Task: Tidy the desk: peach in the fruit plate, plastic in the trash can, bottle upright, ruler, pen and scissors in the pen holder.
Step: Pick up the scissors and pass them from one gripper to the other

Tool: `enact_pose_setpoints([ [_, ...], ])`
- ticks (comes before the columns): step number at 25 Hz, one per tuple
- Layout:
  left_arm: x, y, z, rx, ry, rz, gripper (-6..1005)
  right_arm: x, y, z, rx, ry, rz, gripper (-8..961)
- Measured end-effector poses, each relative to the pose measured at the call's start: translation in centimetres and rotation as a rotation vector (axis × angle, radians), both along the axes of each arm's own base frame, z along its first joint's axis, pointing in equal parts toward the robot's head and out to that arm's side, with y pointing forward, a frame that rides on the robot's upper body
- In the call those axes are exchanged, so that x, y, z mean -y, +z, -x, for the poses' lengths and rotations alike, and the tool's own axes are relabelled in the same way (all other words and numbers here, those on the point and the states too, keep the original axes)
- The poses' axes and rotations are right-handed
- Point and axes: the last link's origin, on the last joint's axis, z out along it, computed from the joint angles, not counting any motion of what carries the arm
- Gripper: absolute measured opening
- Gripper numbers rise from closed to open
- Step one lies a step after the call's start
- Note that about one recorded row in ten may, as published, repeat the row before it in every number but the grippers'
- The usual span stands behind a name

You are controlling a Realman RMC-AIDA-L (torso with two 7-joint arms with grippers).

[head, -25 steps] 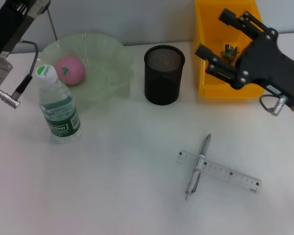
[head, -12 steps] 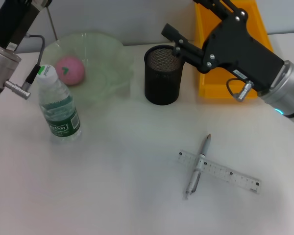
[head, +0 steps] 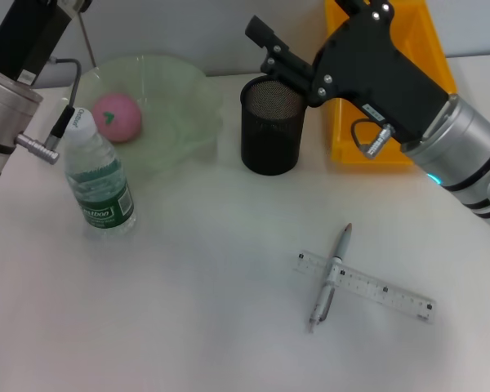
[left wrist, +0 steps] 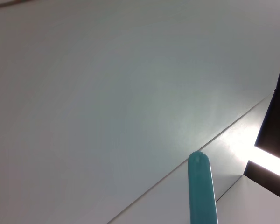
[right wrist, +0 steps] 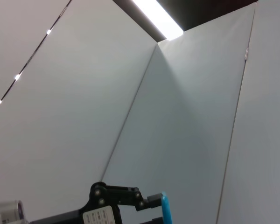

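1 bottle [head: 98, 181], 1 peach [head: 116, 117], 1 pen [head: 331, 275], 1 ruler [head: 374, 287]

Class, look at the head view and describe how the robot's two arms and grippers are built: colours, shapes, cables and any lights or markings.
The right gripper is matte black and angular with bolted plates, joined to a silver cylindrical wrist with black bands, a blue light and a thin looped cable. The left arm has a black upper part, a silver cylindrical wrist with a green light, a metal plug and a black cable. Its gripper is out of frame.
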Motion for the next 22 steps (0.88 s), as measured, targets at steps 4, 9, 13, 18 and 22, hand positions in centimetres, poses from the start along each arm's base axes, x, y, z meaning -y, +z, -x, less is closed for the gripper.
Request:
enact_pose_setpoints([
  [4, 0.0, -0.2, -0.1, -0.001, -0.001, -0.005, 241, -0.1, -0.5, 0.8, -0.004, 0.014, -0.002, 753],
  [9, 0.1, -0.2, -0.2, 0.002, -0.005, -0.014, 241, -0.3, -0.9, 1.5, -0.002, 0.018, -0.023, 754],
  [13, 0.5, -0.5, -0.7, 0.018, -0.018, -0.027, 241, -0.8, -1.3, 2.4, -0.011, 0.005, -0.050, 754],
  [18, 0.6, -0.7, -0.8, 0.019, -0.020, -0.020, 241, -1.1, -1.5, 3.2, -0.011, 0.022, -0.043, 754],
  [22, 0.6, -0.7, -0.8, 0.020, -0.023, -0.020, 241, -1.1, -1.6, 3.5, -0.008, 0.033, -0.040, 753],
])
